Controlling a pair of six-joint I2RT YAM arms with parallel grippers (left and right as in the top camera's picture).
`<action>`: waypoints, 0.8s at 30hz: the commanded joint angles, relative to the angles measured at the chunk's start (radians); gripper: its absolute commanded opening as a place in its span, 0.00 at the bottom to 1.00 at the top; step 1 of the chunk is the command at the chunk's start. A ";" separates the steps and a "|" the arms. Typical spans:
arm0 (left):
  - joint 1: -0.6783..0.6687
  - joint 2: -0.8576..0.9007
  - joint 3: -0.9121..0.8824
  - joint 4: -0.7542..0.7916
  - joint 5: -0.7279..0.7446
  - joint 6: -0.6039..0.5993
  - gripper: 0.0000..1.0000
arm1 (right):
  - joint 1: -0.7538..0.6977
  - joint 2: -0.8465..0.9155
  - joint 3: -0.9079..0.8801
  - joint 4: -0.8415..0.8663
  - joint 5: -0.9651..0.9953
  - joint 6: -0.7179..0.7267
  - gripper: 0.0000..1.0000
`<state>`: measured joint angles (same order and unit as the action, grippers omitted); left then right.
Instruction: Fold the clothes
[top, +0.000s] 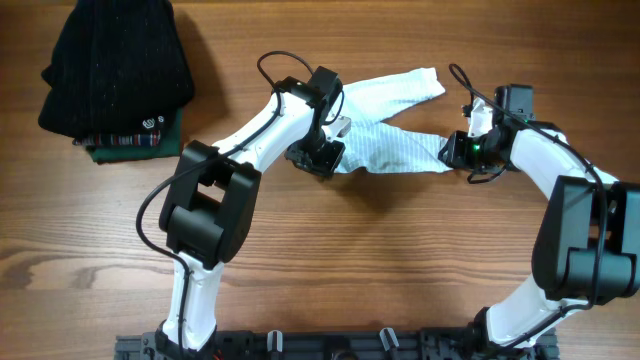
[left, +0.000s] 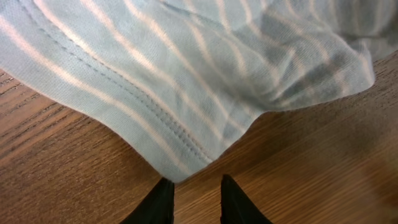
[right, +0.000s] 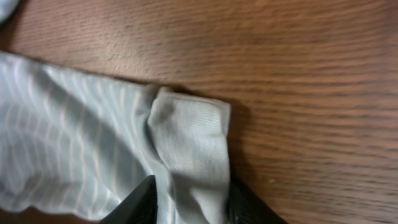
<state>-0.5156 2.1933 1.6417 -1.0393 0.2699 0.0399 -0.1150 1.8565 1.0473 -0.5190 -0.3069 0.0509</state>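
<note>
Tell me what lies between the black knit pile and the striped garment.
Overhead view: bare table, then the left arm crossing just before the garment.

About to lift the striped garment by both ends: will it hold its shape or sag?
Likely floppy: the striped garment lies rumpled and creased on the table, so its middle should sag. Probably light, since the fabric looks thin. The stitched hem may hang slightly firmer than the rest.
</note>
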 joint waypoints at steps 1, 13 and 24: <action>0.002 -0.020 -0.006 0.003 -0.009 -0.003 0.24 | 0.005 0.058 -0.029 -0.021 -0.045 0.012 0.34; 0.002 -0.020 -0.006 0.099 -0.009 -0.121 0.28 | 0.005 0.058 -0.029 -0.037 -0.069 0.002 0.33; 0.002 0.002 -0.006 0.145 -0.010 -0.375 0.25 | 0.005 0.058 -0.029 -0.045 -0.068 -0.007 0.34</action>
<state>-0.5156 2.1933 1.6409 -0.8989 0.2626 -0.2222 -0.1150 1.8637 1.0473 -0.5453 -0.3790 0.0509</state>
